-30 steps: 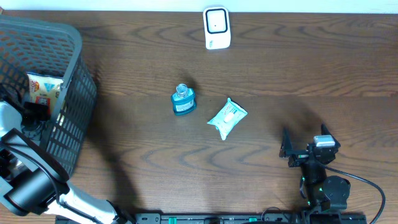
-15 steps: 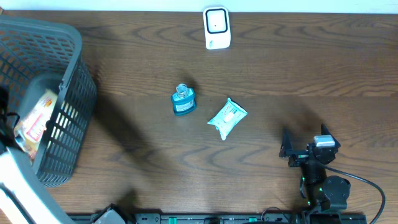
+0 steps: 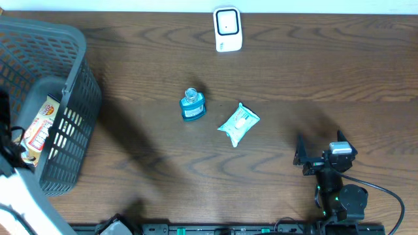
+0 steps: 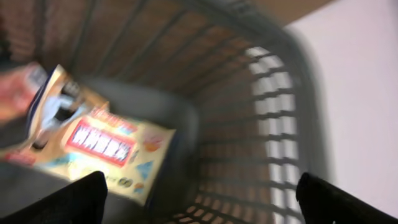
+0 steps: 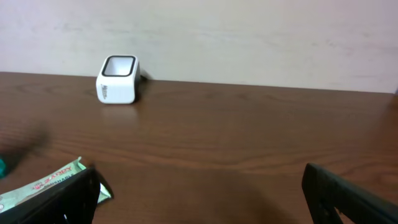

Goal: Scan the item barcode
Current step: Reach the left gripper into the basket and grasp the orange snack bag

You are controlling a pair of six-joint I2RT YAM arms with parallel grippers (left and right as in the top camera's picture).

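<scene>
Bench (image 3: 294,72) of dark wood, seen from above, with two loose items at its centre: a blue bottle (image 3: 192,106) and, just to its right, a teal pouch (image 3: 238,124). The pouch's long axis runs diagonally, from lower left to upper right. A white scanner (image 3: 228,29) stands at top centre, well apart from both.

At lower right of the frame sits the right gripper (image 5: 202,196), jaws spread wide and empty. The pouch lies up and to the left of them and is the nearer item.

At far left, the left gripper (image 4: 208,202) hangs above a grey basket (image 3: 72,39). Its jaws are apart above a snack packet (image 3: 38,124) lying in the basket, and they seem to hold nothing, though the wrist view is blurred.

The right arm looks better placed to take the pouch.
</scene>
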